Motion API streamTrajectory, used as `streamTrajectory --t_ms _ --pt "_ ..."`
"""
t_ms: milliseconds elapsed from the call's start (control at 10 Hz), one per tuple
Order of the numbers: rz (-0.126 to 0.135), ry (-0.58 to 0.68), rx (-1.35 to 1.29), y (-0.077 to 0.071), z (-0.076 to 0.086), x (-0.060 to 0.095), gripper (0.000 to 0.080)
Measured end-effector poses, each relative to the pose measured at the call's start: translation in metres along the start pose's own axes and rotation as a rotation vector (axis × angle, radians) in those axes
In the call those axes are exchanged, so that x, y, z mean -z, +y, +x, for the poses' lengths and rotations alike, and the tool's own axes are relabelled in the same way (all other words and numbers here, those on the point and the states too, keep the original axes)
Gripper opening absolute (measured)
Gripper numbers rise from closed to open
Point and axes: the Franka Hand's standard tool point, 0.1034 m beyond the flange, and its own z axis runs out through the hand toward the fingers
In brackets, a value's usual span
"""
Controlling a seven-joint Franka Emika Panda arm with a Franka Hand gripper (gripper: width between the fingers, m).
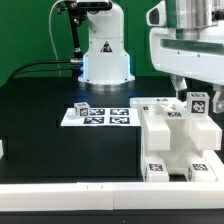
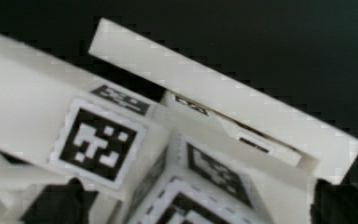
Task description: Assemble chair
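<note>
Hovering with its jaws spread wide and gripping nothing, the gripper [image 1: 190, 88] hangs just above the chair [image 1: 178, 140], a white tagged structure crowded toward the exterior view's right near the table's front edge, while the marker board [image 1: 98, 116] lies apart on open black table [image 1: 40, 130].

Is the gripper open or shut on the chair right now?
Open. In the exterior view the gripper sits at the top of the chair, with its fingers spread; the wrist view shows the finger tips wide apart.
</note>
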Motion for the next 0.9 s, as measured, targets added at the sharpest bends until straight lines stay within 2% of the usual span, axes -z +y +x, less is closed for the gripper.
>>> streamTrajectory --t_ms 100,400,500,600,700,800,900 --pt "-0.006 0.010 0.225 -0.0017 -0.0008 0.0008 0.0645" --pt "-0.006 0.010 0.410 -0.0011 0.0003 0.0007 0.0649" --pt "-0.021 0.014 0.535 0.0003 0.0008 0.0004 0.0649" --pt "-0.051 0.018 0.674 0.0025 0.0010 -0.0002 0.0649" --pt "-0.046 0.017 0.668 0.0020 0.0008 -0.0002 0.0649" --pt "-0.046 0.018 0.643 0.0020 0.0006 -0.0003 0.0560" --pt "-0.047 0.018 0.647 0.0020 0.0007 -0.0003 0.0560"
